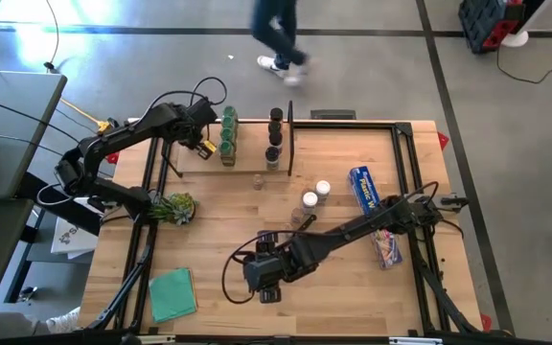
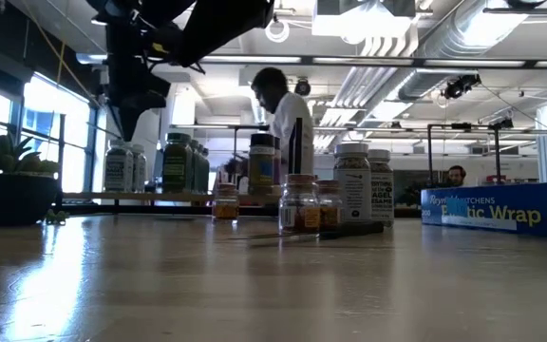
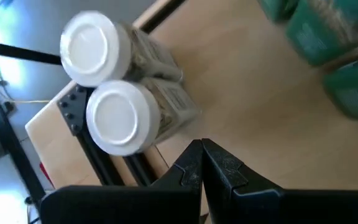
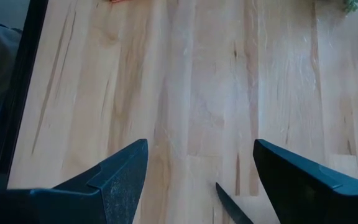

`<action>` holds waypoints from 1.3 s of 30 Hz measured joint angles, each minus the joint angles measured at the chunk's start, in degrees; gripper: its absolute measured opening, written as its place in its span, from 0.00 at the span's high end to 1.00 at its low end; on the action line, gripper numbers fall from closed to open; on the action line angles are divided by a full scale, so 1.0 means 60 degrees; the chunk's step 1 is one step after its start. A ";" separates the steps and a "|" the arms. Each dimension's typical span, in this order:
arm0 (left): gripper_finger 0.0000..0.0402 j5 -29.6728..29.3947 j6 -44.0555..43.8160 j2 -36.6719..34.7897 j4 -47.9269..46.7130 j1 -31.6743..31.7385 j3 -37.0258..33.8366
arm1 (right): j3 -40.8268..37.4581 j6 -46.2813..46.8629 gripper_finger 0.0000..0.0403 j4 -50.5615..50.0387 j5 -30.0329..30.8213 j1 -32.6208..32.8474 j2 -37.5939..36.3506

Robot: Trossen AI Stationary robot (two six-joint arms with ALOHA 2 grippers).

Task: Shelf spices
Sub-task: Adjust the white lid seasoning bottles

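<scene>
The shelf (image 1: 247,168), a pale plank with black upright rods, stands at the table's far side. On it stand green-capped jars (image 1: 228,134), black-capped jars (image 1: 274,134) and two white-capped jars (image 3: 120,115) near its left end. My left gripper (image 3: 202,163) is shut with nothing in it; it hovers above the shelf's left end (image 2: 129,109), close beside the white-capped jars. Several more spice jars (image 1: 310,199) (image 2: 297,204) stand on the table in front of the shelf. My right gripper (image 4: 201,180) hangs open over bare wood near the table's front (image 1: 266,280).
A blue wrap box (image 1: 364,189) lies right of the loose jars. A small plant (image 1: 175,206) and a green cloth (image 1: 172,292) sit on the left. A dark knife (image 2: 302,233) lies before the jars. A person (image 1: 278,38) walks beyond the table.
</scene>
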 joint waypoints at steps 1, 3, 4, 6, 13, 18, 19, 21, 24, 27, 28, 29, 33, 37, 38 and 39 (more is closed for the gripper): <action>1.00 -0.0078 -0.0038 0.0013 0.0038 -0.0002 0.0051 | 0.0000 0.0003 0.29 0.0007 0.0004 -0.0016 0.0000; 1.00 -0.0201 -0.0105 0.0120 0.0177 0.0121 0.0156 | 0.0000 0.0000 0.29 0.0042 0.0004 -0.0029 0.0000; 1.00 -0.0199 -0.0102 0.0190 0.0316 0.0207 0.0188 | 0.0000 0.0000 0.29 0.0069 0.0004 -0.0026 0.0000; 1.00 -0.0120 -0.0035 0.0322 0.0620 0.0370 0.0199 | 0.0000 0.0000 0.29 0.0074 0.0002 -0.0026 0.0000; 1.00 -0.0031 0.0174 0.0567 0.1718 0.0860 0.0199 | 0.0000 -0.0079 0.29 0.0072 0.0000 -0.0019 0.0000; 1.00 -0.0031 0.0322 0.0580 0.2569 0.1192 0.0199 | 0.0000 -0.0099 0.29 0.0068 0.0000 -0.0019 0.0000; 1.00 -0.0037 0.0318 0.0601 0.2729 0.1256 0.0199 | 0.0000 -0.0087 0.29 0.0068 0.0000 -0.0019 0.0000; 1.00 -0.0027 0.0322 0.0666 0.2860 0.1376 0.0199 | 0.0000 -0.0086 0.29 0.0064 0.0000 -0.0017 0.0000; 1.00 0.0028 0.0328 0.0872 0.2853 0.1495 0.0199 | 0.0000 -0.0084 0.29 0.0071 -0.0001 -0.0015 0.0000; 1.00 -0.0061 0.0475 0.1115 0.2878 0.1550 0.0199 | 0.0000 -0.0081 0.29 0.0064 -0.0004 -0.0012 0.0000; 1.00 -0.0132 0.0474 0.1185 0.2919 0.1550 0.0199 | 0.0000 -0.0080 0.29 0.0064 -0.0004 -0.0015 0.0000; 1.00 -0.0158 0.0475 0.1240 0.2967 0.1550 0.0199 | 0.0000 -0.0080 0.29 0.0068 -0.0004 -0.0015 0.0000; 1.00 -0.0239 0.0490 0.1307 0.3069 0.1564 0.0199 | 0.0000 -0.0080 0.29 0.0061 -0.0004 -0.0015 0.0000; 1.00 -0.0489 0.0555 0.1304 0.3101 0.1615 0.0199 | 0.0000 -0.0074 0.29 0.0061 -0.0007 -0.0013 0.0000; 1.00 -0.0497 0.0555 0.1304 0.3101 0.1654 0.0199 | 0.0000 -0.0059 0.29 0.0061 -0.0006 -0.0015 0.0000; 1.00 -0.0494 0.0548 0.1304 0.3097 0.1688 0.0199 | 0.0000 -0.0033 0.29 0.0061 -0.0004 -0.0015 0.0000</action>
